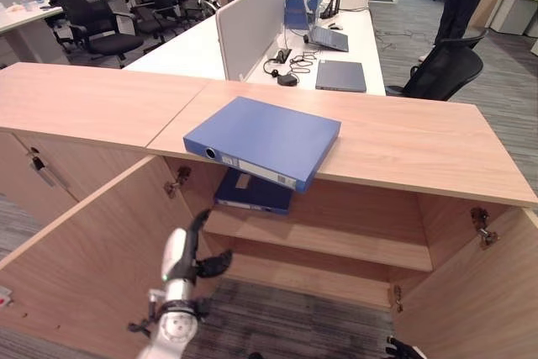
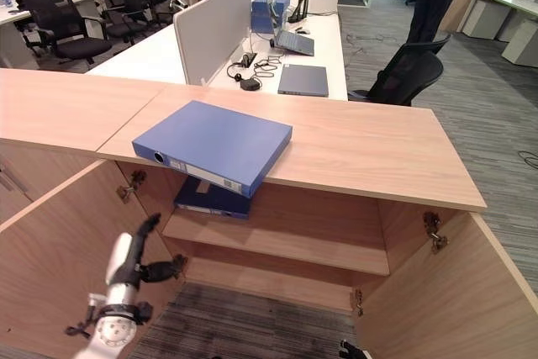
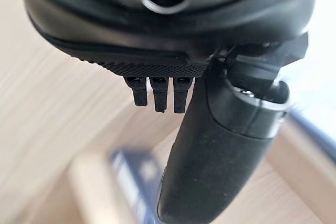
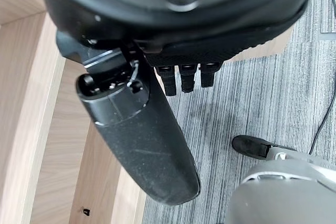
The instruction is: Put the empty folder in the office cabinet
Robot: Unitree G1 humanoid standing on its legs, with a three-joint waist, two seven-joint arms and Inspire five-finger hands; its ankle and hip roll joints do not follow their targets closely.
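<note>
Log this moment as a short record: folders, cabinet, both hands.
folder on top: blue folder lying flat on the cabinet top, one corner jutting past the front edge
folder inside: second blue folder on the upper shelf
cabinet doors: left door and right door swung open
left hand: raised before the open cabinet, fingers relaxed, holding nothing
right hand: hanging well above the floor, holding nothing
</note>
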